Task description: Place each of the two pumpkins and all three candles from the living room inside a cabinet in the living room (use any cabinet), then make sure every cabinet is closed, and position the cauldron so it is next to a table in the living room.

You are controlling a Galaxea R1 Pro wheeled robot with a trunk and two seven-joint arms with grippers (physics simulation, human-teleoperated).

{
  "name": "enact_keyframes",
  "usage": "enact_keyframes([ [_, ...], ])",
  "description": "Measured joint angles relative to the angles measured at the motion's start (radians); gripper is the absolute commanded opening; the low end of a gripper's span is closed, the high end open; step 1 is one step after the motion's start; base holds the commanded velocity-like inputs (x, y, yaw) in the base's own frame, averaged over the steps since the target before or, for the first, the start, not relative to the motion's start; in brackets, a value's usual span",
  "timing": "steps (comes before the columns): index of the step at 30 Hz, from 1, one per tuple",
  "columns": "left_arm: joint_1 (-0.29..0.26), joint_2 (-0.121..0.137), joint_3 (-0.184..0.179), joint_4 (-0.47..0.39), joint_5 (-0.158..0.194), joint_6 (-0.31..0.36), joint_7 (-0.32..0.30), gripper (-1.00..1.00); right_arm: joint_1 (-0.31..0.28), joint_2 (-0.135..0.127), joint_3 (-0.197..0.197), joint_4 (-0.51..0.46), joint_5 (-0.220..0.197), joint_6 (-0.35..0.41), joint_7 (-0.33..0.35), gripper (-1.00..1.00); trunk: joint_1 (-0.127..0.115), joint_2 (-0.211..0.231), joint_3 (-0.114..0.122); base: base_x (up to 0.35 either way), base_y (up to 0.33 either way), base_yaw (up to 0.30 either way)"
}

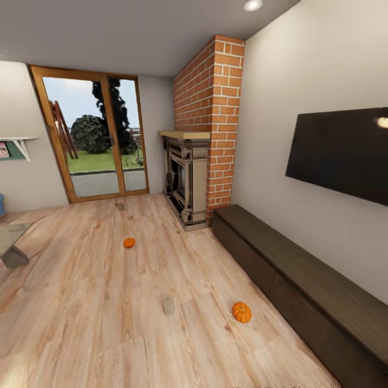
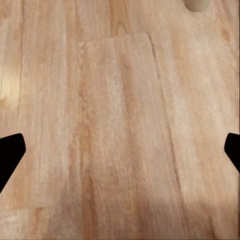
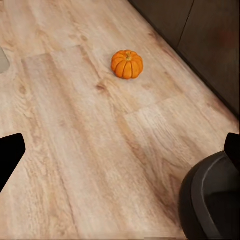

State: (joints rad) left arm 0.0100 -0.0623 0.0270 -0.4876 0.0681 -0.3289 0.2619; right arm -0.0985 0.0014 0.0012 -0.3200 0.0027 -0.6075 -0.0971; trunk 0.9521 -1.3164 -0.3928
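In the head view, a long low dark-brown wooden cabinet [image 1: 302,280] stands along the right wall under a flat black television [image 1: 339,153], and its drawer fronts look closed. On the light wooden plank floor [image 1: 97,302] lie two small bright-orange ribbed pumpkins: the nearer pumpkin [image 1: 242,312] is near the cabinet front, and the farther pumpkin [image 1: 129,242] is more toward the glass door [image 1: 94,137]. Between them, nearer to the camera, a short beige candle [image 1: 168,305] stands upright on the floor. A second small beige thing [image 1: 120,205] sits close to the door, too small to identify. At the left edge, a corner of the grey stone-like low table [image 1: 12,242] appears. A red brick chimney [image 1: 210,118] with a carved fireplace [image 1: 186,180] stands beyond the cabinet.

In the left wrist view, the two dark fingertips [image 2: 11,152] of the left gripper [image 2: 120,152] are wide apart over bare floor, and the bottom of a beige candle [image 2: 199,4] touches the picture edge.

In the right wrist view, the fingers [image 3: 11,157] of the right gripper [image 3: 120,155] are also wide apart, holding nothing. An orange pumpkin [image 3: 127,64] lies on the floor near the dark cabinet front [image 3: 200,35]. A dark round rim of a black object [image 3: 212,200] is near one fingertip.
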Motion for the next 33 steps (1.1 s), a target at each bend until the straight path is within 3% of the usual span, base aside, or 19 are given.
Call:
enact_keyframes([
  [33,0.000,0.000,0.000,0.000,0.000,0.000,0.000,1.00,0.000,0.000,0.000,0.000,0.000,0.001,0.000,1.00,0.000,0.000,0.014,0.000,0.000,-0.293],
])
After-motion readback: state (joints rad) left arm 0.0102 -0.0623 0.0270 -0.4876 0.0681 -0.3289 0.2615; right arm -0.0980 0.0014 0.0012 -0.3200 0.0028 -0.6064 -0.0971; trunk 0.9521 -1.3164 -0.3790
